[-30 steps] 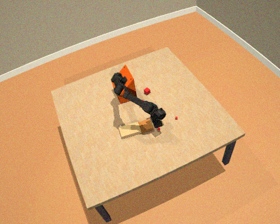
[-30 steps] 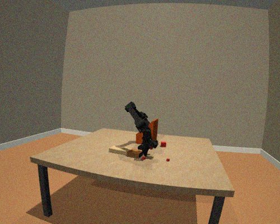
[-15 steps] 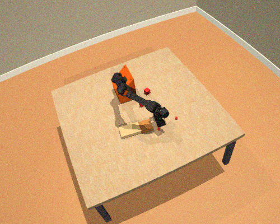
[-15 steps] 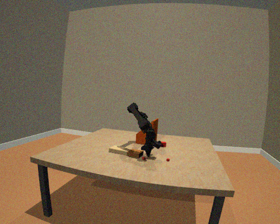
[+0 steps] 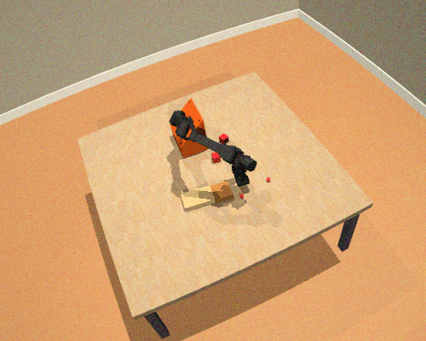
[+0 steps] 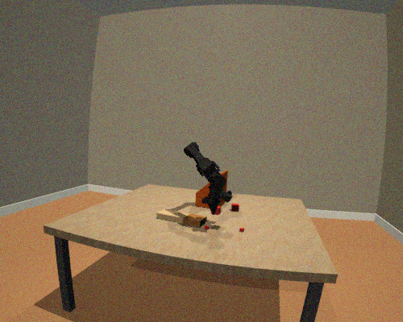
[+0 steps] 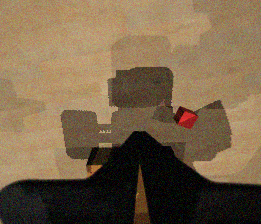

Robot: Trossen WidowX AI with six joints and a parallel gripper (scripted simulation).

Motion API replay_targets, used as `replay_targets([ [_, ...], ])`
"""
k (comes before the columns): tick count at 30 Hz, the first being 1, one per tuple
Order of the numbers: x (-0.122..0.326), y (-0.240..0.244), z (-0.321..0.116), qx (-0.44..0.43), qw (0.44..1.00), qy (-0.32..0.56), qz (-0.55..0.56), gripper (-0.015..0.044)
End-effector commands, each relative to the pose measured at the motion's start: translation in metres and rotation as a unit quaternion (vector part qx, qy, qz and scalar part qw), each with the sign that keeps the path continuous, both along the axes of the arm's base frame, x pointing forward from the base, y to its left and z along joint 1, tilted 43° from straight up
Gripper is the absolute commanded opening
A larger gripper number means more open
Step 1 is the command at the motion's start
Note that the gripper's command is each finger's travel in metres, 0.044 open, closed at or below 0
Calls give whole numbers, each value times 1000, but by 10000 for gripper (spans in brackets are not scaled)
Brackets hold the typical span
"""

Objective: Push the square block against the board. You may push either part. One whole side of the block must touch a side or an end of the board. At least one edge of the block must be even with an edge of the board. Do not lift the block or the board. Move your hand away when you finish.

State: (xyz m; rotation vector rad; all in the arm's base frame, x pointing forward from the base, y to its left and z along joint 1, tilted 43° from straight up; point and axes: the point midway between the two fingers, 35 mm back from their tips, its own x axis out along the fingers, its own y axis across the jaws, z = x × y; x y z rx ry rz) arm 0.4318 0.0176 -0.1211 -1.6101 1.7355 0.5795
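Observation:
The pale board [image 5: 195, 200] [image 6: 168, 216] lies flat on the table. The brown square block [image 5: 225, 193] [image 6: 193, 220] lies flat at its right end in the top view. The block's whole left side appears to touch that end, and their front edges look about even; a very small gap cannot be ruled out. A corner of the block [image 7: 93, 170] shows at the lower left in the wrist view. My gripper [image 5: 242, 183] [image 6: 213, 212] [image 7: 139, 137] is shut and empty. It hangs above the table, beyond the block's free end, apart from both parts.
A small red cube [image 5: 241, 196] [image 6: 206, 228] lies close to the block's free end, another [image 5: 268, 180] [image 6: 242, 229] farther right. Two larger red cubes [image 5: 223, 138] [image 5: 215, 158] lie behind, near the orange upright panel [image 5: 195, 147] by the arm's base. A red cube [image 7: 187, 118] shows in the wrist view.

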Motion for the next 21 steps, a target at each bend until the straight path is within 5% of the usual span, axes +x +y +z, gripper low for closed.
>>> replay_targets([
  [1,-3,-18,13,1,999,-31,-41,0],
  [21,-46,-101,91,5,930,-243,-277,0],
])
